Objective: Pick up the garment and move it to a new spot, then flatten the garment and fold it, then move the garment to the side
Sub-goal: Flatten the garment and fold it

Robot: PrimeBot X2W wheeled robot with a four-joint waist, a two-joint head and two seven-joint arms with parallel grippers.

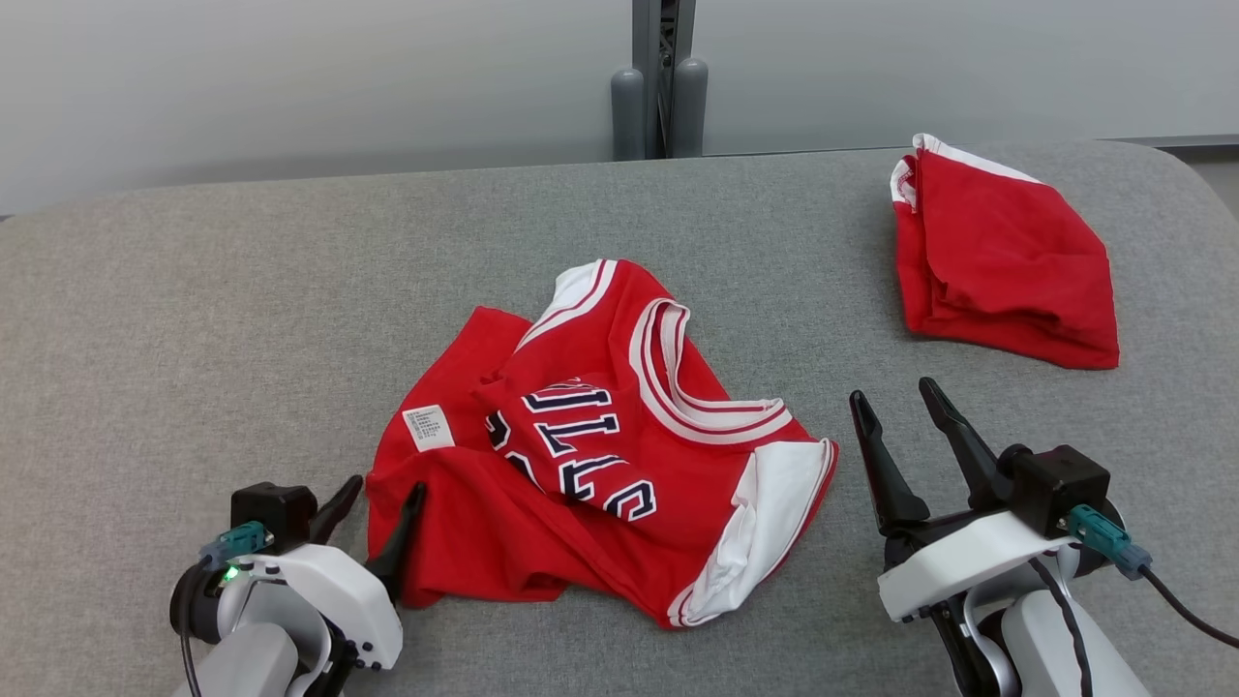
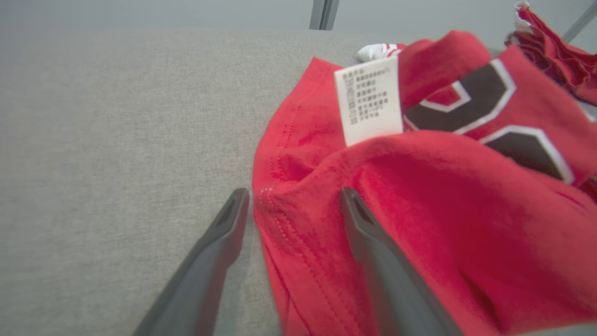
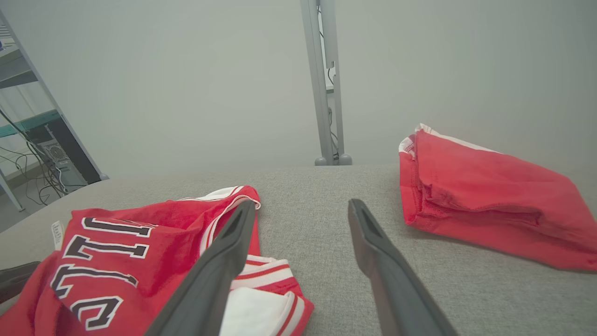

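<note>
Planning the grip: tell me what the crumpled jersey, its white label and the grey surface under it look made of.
Jersey: soft matte knit, probably cotton or polyester; it slumps in loose folds, with stitched hems.
Label: thin smooth printed tag, likely synthetic; flat, crisp edges.
Surface: coarse grey woven cloth, matte; heathered weave visible.

Right gripper [image 3: 302, 205] low over grey fabric surface [image 3: 322, 186], jaws spread wide, nothing between them but bare cloth. Crumpled red jersey [image 3: 116, 261] at lower left: dark white-edged lettering, white-and-red striped trim; left finger overlaps its edge in view. White care label [image 3: 57, 233] at jersey's far left. Folded red garment [image 3: 489, 196] at right, well apart from jersey. Metal post [image 3: 324, 93] behind surface, centre; shelving [image 3: 28, 121] with cables at far left
</note>
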